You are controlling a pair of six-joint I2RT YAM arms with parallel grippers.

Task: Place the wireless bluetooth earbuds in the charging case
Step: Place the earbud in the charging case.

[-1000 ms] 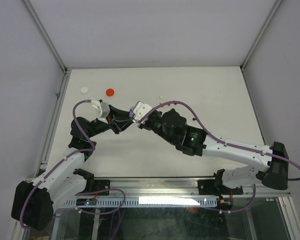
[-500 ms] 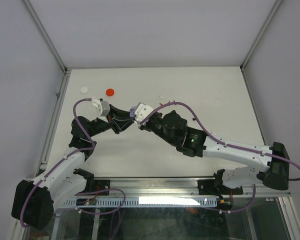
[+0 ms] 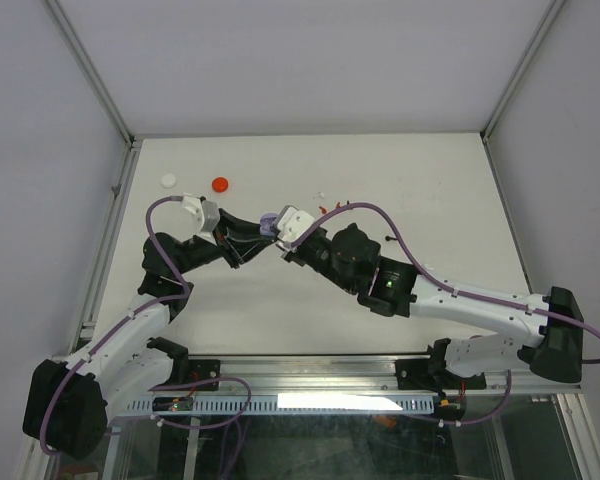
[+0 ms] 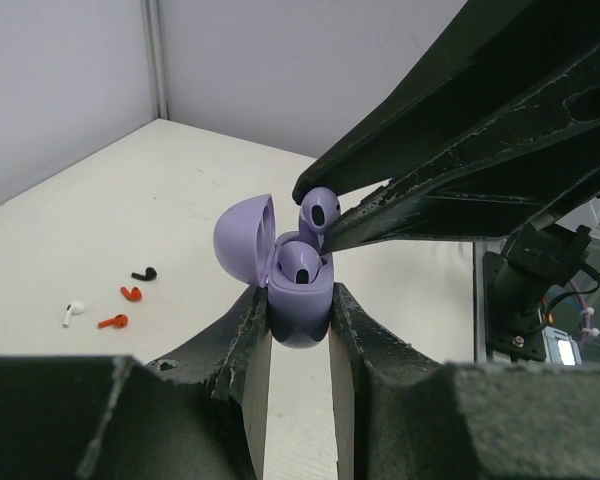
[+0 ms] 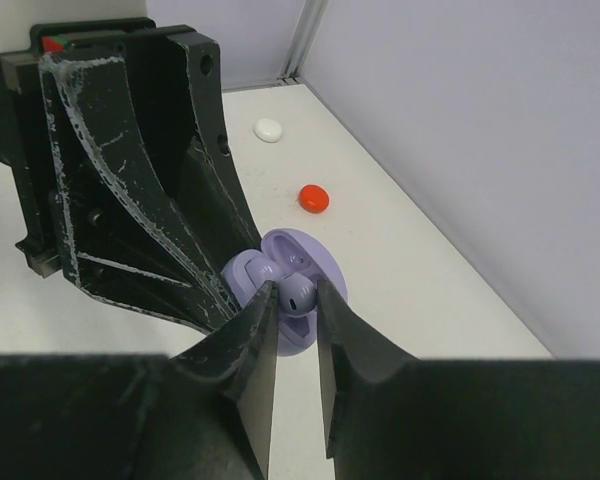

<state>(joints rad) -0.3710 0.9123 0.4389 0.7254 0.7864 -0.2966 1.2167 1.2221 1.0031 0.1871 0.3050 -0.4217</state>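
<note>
The left fingers (image 4: 258,325) are clenched on a lavender charging case (image 4: 302,305). They hold it up off the worktop (image 3: 430,190), near the middle and a bit to the left. Its lid (image 4: 244,240) stands open. One lavender earbud (image 4: 300,264) sits inside the case. The right fingers (image 5: 264,330) pinch a second lavender earbud (image 5: 298,294) and hold it right at the open case, just beside the first one. It is not clear if this earbud touches the case. Down on the worktop lie a black earbud (image 4: 145,273), a red earbud (image 4: 131,293), another red earbud (image 4: 112,322) and a white earbud (image 4: 72,312), all well apart from the lavender case. A red round case (image 3: 220,184) and a white round case (image 3: 169,180) rest at the far left
</note>
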